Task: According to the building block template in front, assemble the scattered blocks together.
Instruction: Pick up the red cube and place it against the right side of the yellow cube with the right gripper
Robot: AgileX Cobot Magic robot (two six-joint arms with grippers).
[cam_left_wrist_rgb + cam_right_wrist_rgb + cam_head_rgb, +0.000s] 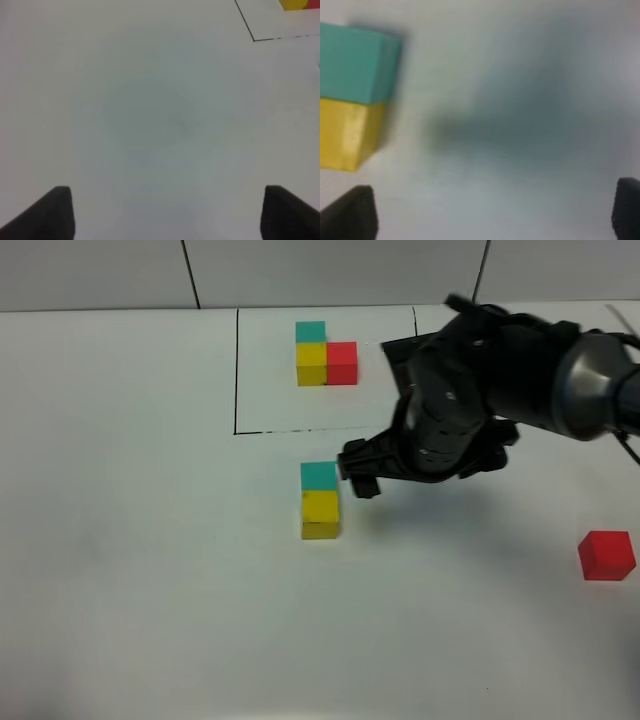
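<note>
The right claw (358, 470), spread and empty, hovers just beside the touching teal cube (319, 476) and yellow cube (320, 512); the red cube (606, 555) sits well apart on its opposite side, nearest this arm.

The tabletop (150, 620) looks smooth, matt white. Just beside the right end effector (357, 472), the teal cube (319, 476) and yellow cube (321, 508) show flat, matt, even-coloured faces; whether plastic or painted wood is unclear. The end effector looks like dull black plastic; the arm segment (590, 390) behind it is semi-gloss grey.
</note>
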